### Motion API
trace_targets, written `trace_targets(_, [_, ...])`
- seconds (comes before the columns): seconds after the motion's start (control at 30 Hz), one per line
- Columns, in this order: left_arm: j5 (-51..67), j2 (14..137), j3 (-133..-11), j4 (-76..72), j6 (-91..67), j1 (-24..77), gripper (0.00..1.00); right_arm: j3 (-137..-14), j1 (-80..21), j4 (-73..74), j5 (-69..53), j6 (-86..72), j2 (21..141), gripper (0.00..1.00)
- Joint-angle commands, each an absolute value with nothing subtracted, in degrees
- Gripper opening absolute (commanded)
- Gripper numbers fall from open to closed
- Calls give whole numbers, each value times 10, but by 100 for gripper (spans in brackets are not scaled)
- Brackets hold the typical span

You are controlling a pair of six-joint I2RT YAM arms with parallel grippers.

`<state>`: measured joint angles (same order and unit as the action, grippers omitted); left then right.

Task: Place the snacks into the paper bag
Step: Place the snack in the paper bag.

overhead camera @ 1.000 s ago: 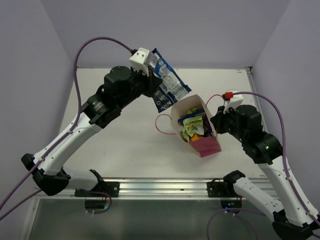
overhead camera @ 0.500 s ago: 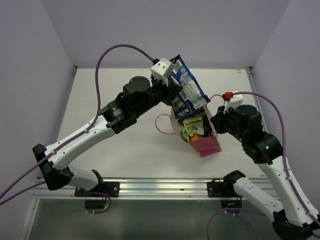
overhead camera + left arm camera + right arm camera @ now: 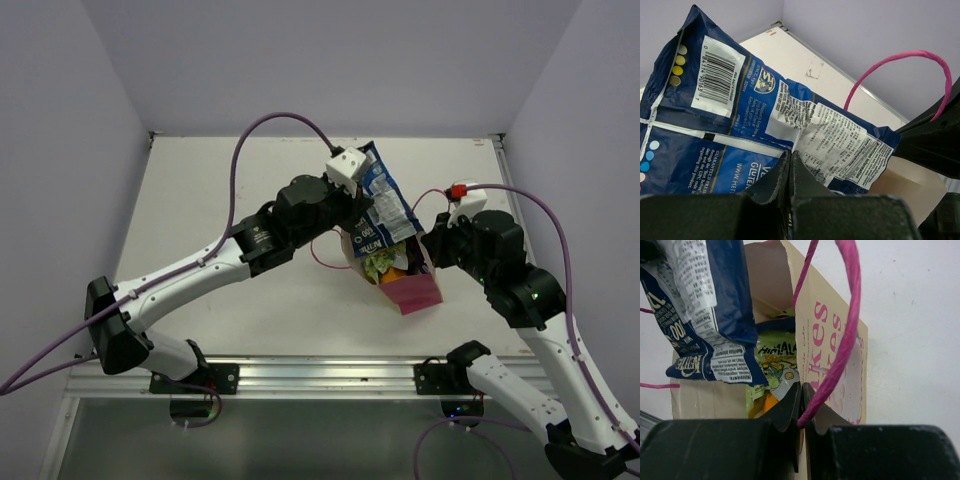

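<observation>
The paper bag (image 3: pixel 414 291) stands right of the table's middle, cream with a magenta side panel and its mouth open. My left gripper (image 3: pixel 364 200) is shut on a dark blue packet (image 3: pixel 381 205) and holds it slanted over the bag's mouth, lower end at the opening. In the left wrist view the jaws (image 3: pixel 791 155) pinch that packet (image 3: pixel 740 115). My right gripper (image 3: pixel 801 387) is shut on the bag's printed right wall (image 3: pixel 835 350), beside the pink handle (image 3: pixel 850 315). Inside lie a green packet (image 3: pixel 775 360) and an orange one (image 3: pixel 767 402). The blue packet (image 3: pixel 705 305) hangs above them.
The bag's other pink cord handle (image 3: pixel 322 250) loops out on the table to the left. The white table (image 3: pixel 230 190) ends at purple walls behind and at both sides. The right arm (image 3: pixel 500 260) stands close against the bag's right side.
My left arm has swung right and down with the dark blue packet, from above and left of the bag to over its mouth. The right arm and the bag have not moved.
</observation>
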<state>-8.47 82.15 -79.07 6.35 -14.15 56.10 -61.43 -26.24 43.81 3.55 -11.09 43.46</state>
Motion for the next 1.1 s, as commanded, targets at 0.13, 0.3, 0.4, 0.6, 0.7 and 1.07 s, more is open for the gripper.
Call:
trace_targets(0.13, [-106,824,-774,-1,-135,583,0,-623,-263,444,51,-107,431,7])
trace_targets(0.3, [-120,821,-771,48,-129,593,0,-624,-263,443,59,-110,429,7])
trace_targets(0.4, [-121,817,-768,66,-122,598,0,-624,-263,442,64,-111,428,7])
trace_targets(0.6, [-114,829,-772,89,-111,610,0,-626,-264,441,62,-114,432,7])
trace_targets(0.7, [-110,837,-779,95,-111,618,0,-628,-264,441,58,-116,434,7])
trace_targets(1.07, [-44,890,-830,124,-166,639,0,-628,-264,441,63,-122,432,7])
